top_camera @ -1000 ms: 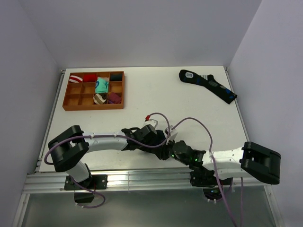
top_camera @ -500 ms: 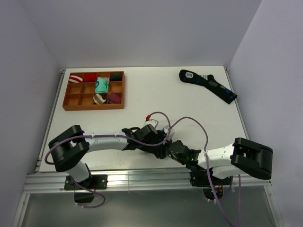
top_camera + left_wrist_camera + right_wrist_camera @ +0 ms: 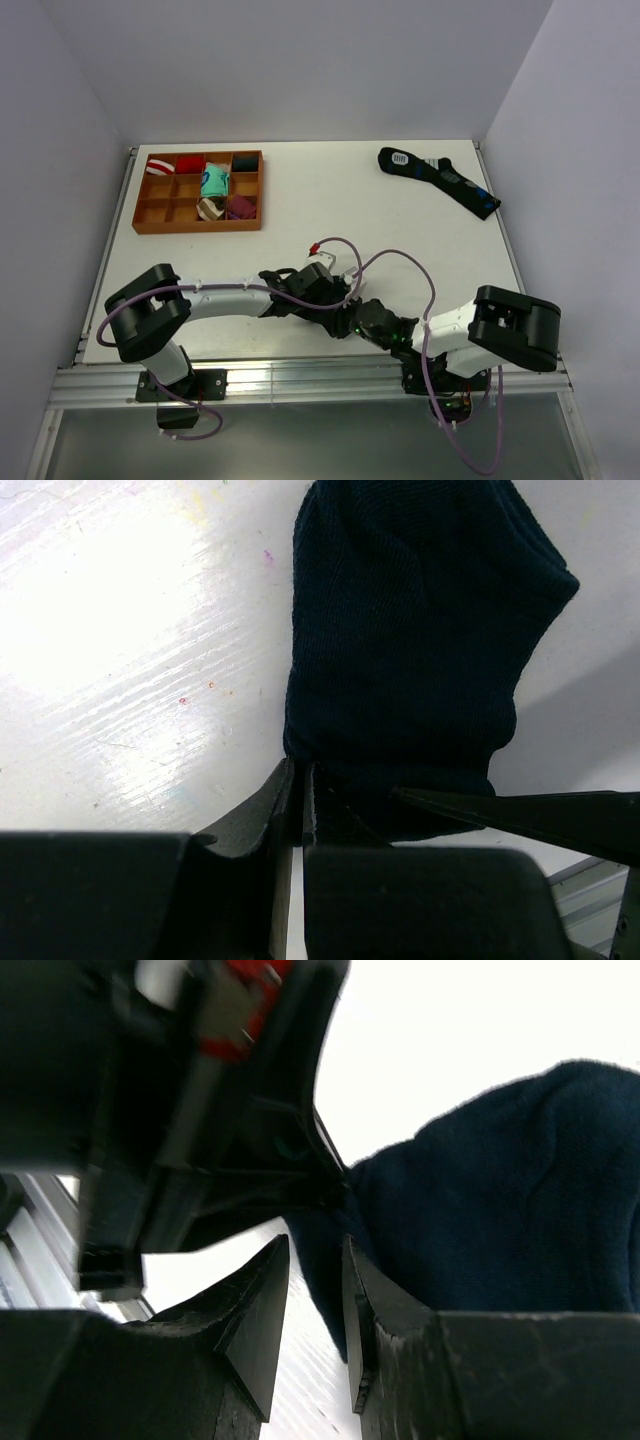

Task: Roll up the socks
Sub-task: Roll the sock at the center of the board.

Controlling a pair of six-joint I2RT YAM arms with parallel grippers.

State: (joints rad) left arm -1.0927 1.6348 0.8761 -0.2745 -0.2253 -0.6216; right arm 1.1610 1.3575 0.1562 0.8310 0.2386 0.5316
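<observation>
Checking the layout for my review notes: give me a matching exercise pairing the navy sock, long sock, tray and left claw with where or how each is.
Things:
1. navy sock
2. long sock
3. tray
4. left claw

Place or state:
A. far right
B. far left
C. near edge, centre
D. shut on fabric

Pairs: 1-C, 2-A, 3-B, 4-D

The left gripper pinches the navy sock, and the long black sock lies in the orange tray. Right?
No. The left gripper pinches the navy sock, but the long black sock lies on the table, right of the orange tray, as the top view shows.
</observation>
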